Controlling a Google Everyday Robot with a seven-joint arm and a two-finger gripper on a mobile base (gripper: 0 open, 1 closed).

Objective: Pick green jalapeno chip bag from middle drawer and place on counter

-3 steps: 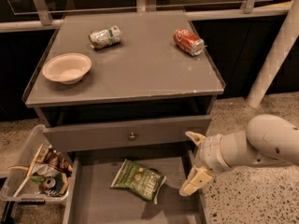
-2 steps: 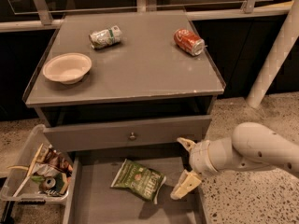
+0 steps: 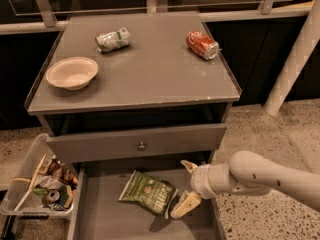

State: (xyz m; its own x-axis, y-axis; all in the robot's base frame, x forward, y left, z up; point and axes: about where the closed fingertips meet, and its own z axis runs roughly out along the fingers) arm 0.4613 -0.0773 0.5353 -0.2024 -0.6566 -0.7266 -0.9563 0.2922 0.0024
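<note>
Green bag (image 3: 148, 193) lies flat on open drawer (image 3: 100, 221) floor, just left of gripper (image 3: 186, 185). Gripper low inside drawer, fingers spread wide, holding nothing; lower finger at bag's right edge. Counter (image 3: 150, 74) above gripper. Task barely begun: grasp, lift, placing all remain.

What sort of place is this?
Likely an office snack area: counter with a crushed cola can, wrapper bin beside it. The tool is open over the middle drawer beside the chip bag.
</note>
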